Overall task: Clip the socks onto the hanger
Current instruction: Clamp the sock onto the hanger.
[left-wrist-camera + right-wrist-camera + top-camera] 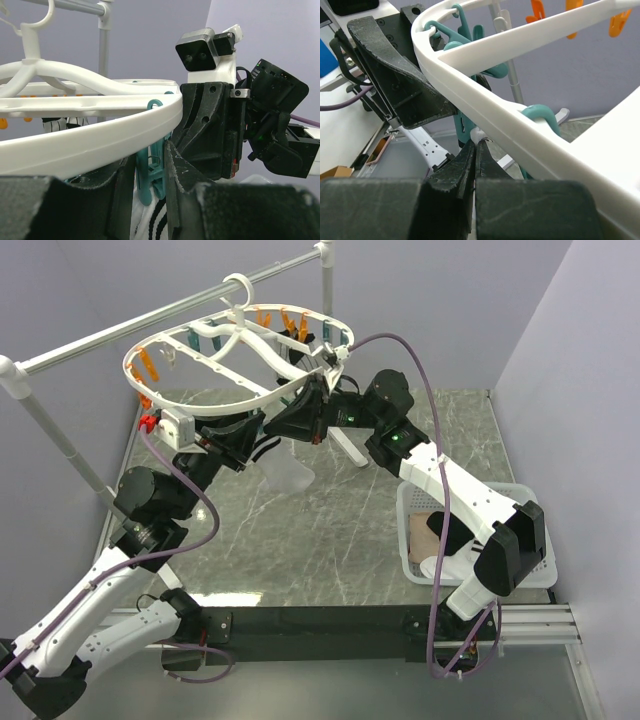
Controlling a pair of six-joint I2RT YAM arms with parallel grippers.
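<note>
left gripper (150, 170), right gripper (475, 150) — two at one hanger (75, 145)

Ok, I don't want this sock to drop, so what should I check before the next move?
1. Hanger hooked over rail: ok.
2. Teal clip between fingers of left tool: ok.
3. Striped sock right under that clip: ok.
4. Clip biting the sock: cannot tell.
5. Right tool at the hanger rim, jaws nearly shut: ok; what they pinch: cannot tell.
</note>
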